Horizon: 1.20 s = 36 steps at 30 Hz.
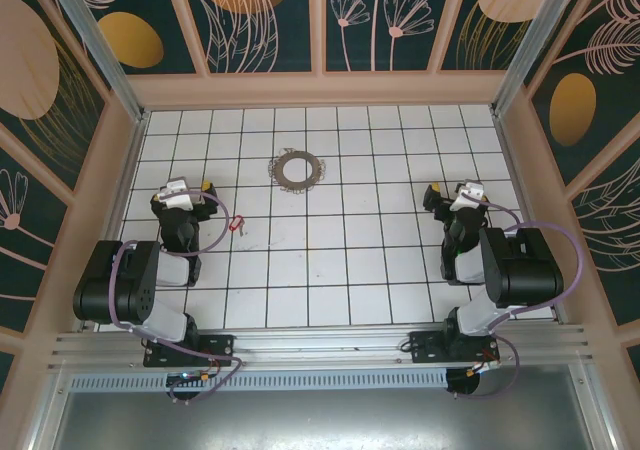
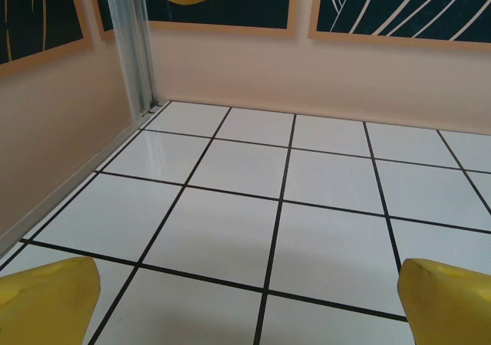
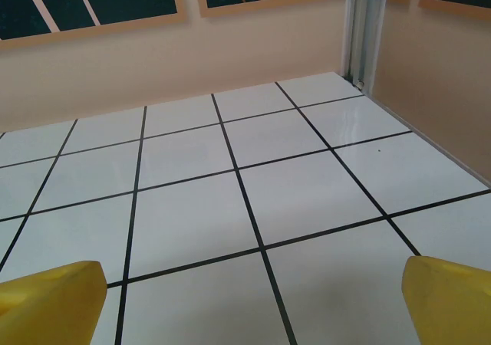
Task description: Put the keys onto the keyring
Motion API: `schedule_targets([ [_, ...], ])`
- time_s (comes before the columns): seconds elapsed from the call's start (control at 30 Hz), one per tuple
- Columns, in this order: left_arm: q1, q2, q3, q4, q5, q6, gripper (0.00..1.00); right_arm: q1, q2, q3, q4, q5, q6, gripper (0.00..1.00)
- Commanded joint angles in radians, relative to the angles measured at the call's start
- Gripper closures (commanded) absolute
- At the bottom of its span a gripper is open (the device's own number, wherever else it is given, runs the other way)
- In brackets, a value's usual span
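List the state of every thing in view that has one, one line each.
keys: lying loose on the table, not on the ring, not held.
keyring: lying flat on the table, apart from the keys, untouched.
left end effector: open, empty, above bare tiles.
right end effector: open, empty, above bare tiles.

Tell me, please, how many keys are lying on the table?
1. The red key lies on the near left tiles, just right of the left arm, apart from the ring farther back. More may be hidden beneath that arm.
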State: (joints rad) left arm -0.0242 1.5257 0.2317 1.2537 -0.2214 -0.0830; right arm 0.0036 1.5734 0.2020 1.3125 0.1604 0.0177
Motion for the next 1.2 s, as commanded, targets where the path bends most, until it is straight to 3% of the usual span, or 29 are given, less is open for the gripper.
schedule_targets([
  [0.0, 0.002, -0.007, -0.007, 0.039, -0.012, -0.013, 0.01, 0.001, -0.011, -0.007, 0.055, 0.023, 0.021, 0.01],
  [1.17, 0.003, -0.005, -0.006, 0.038, -0.013, -0.012, 0.01, -0.019, -0.013, -0.009, 0.056, -0.009, 0.037, 0.01],
])
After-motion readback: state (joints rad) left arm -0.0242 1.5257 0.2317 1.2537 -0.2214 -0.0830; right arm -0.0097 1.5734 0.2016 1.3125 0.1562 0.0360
